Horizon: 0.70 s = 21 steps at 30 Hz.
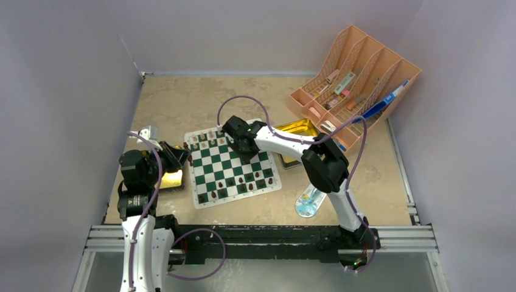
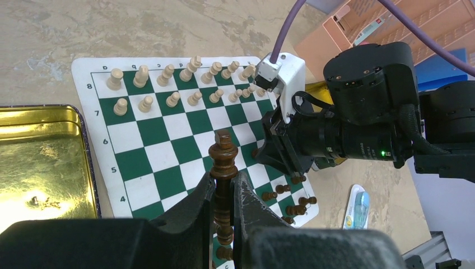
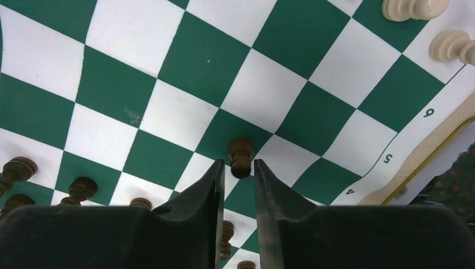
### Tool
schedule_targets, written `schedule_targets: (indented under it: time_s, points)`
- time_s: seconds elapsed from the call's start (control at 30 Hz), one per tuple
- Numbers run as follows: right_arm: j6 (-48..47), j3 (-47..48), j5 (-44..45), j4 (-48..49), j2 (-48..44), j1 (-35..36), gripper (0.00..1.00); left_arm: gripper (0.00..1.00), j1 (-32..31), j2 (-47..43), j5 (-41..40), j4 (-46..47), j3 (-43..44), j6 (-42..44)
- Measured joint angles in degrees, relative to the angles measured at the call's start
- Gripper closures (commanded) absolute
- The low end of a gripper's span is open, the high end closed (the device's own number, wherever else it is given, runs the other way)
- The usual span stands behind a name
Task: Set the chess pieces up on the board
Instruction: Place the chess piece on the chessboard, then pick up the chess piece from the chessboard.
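Left wrist: left gripper (image 2: 226,180) pinches dark piece (image 2: 223,154) roughly level.

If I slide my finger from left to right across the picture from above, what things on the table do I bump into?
first gold tin → chess board → second gold tin → orange rack

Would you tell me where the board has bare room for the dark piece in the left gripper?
Bare: the middle ranks of the board, between the cream pieces at the far edge and the dark pieces at the near edge, widest toward the left gold tin. Crowded: both those groups, and around the right gripper over a dark pawn.
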Motion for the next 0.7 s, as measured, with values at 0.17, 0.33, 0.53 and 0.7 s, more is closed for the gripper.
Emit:
schedule_targets:
  time_s: [0.17, 0.33, 0.53, 0.7]
  points:
    - [-0.11, -0.15, -0.04, 0.94, 0.00, -0.17, 0.68, 1.00, 0.00, 0.00, -0.17, 0.00, 0.00, 0.00]
    - [0.09, -3.34, -0.94, 4.39, -1.31, -0.57, 0.68, 1.00, 0.00, 0.00, -0.33, 0.00, 0.00, 0.00]
    - [0.87, -7.58, -1.03, 7.80, -4.74, -1.31, 0.69, 1.00, 0.00, 0.00, -0.42, 0.00, 0.00, 0.00]
    - [1.44, -10.29, -1.07, 11.37, -7.69, -1.42, 0.69, 1.00, 0.00, 0.02, -0.50, 0.00, 0.00, 0.00]
